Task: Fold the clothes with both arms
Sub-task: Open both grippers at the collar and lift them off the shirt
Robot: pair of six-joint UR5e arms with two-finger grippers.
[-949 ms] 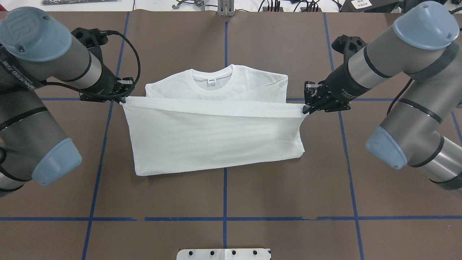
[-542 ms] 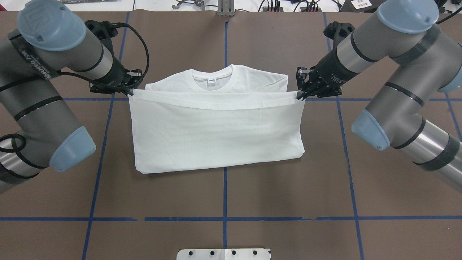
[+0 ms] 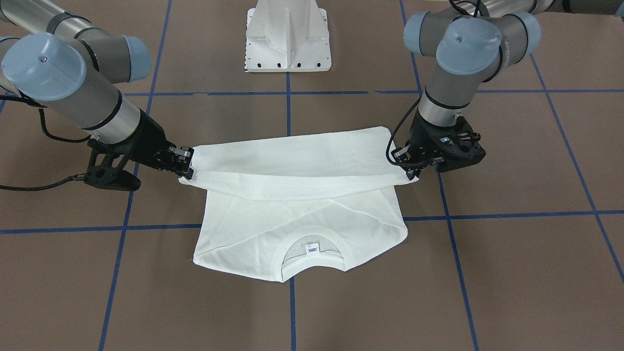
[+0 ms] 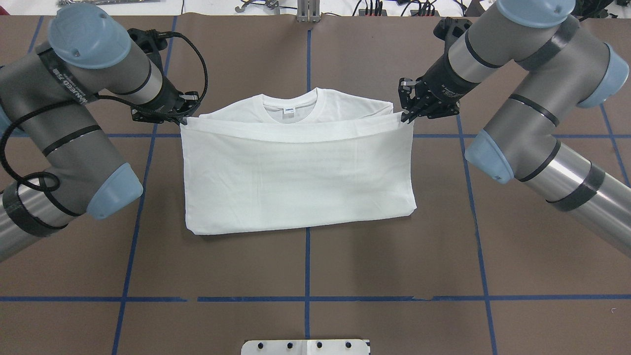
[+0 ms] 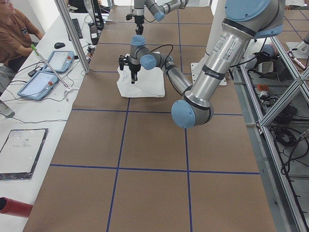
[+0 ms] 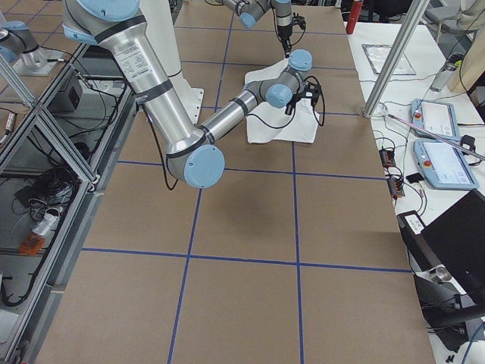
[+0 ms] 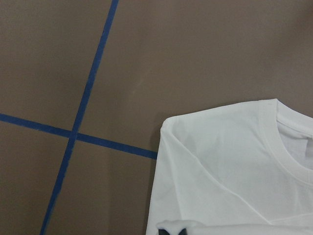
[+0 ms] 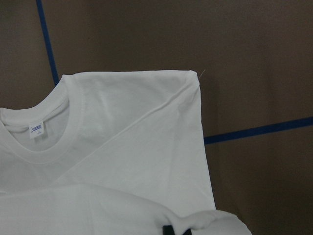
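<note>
The left gripper (image 4: 183, 118) and right gripper (image 4: 408, 118) each pinch one corner of the shirt (image 4: 296, 177) hem. The lifted edge is held spread out between the jaws, likely so the fold lands flat, with the collar (image 4: 291, 102) just beyond them.

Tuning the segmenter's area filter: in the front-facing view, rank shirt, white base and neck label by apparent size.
1. shirt, largest by far
2. white base, clearly smaller, cut off at the top edge
3. neck label, tiny
</note>
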